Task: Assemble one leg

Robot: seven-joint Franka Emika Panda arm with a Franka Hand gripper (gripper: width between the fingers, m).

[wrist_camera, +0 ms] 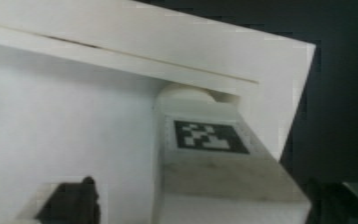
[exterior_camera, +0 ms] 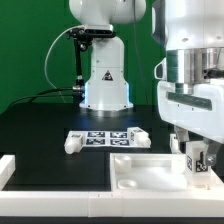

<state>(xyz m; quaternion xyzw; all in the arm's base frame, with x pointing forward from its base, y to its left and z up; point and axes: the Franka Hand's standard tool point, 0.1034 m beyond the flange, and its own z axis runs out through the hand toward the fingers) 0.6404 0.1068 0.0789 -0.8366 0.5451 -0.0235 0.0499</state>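
My gripper is at the exterior view's right, over the near right corner of the large flat white panel. It is open around a leg, a stubby white block with a tag on its face, standing upright on that corner. In the wrist view the leg runs between my dark fingertips, its far end against the panel, close to the panel's edge. The gripper sits at the leg's near end. Two more legs lie on the black table.
The marker board lies between the two loose legs. The robot base stands at the back. A white raised border runs along the left and front of the table.
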